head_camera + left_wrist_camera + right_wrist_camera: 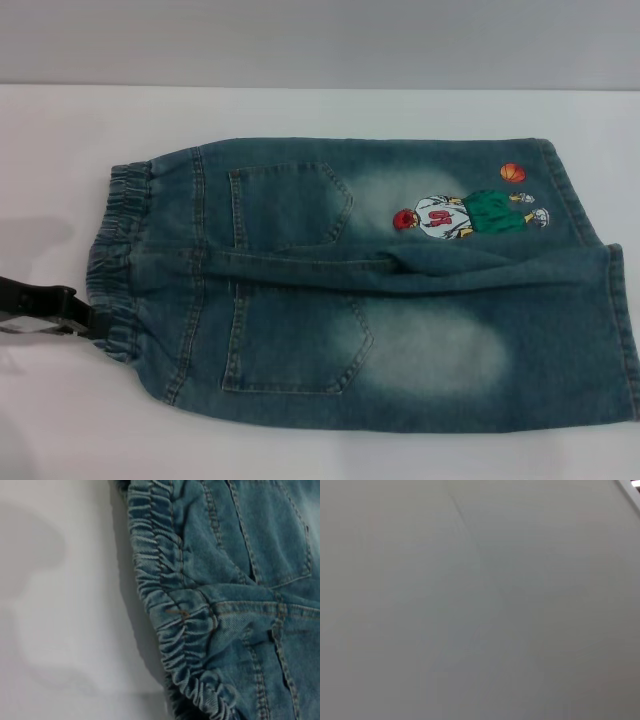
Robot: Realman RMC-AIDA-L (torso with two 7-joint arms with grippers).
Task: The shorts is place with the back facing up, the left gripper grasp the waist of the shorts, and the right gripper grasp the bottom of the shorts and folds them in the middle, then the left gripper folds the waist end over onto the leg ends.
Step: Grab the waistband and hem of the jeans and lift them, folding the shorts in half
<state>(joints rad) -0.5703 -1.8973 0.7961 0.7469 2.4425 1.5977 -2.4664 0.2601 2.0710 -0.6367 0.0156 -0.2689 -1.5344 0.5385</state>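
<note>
The shorts lie flat on the white table, back up, with both patch pockets showing. The waist of the shorts is the ruffled band at the left, seen close in the left wrist view. The bottom of the shorts points right; the far leg carries the cartoon player and an orange ball. A raised crease runs along the middle seam. My left gripper reaches in from the left edge and meets the near corner of the waistband. The right gripper is out of view.
A grey wall backs the table's far edge. The right leg hem reaches the picture's right border. Bare white tabletop lies left of the waistband and along the near side. The right wrist view shows only a plain grey surface.
</note>
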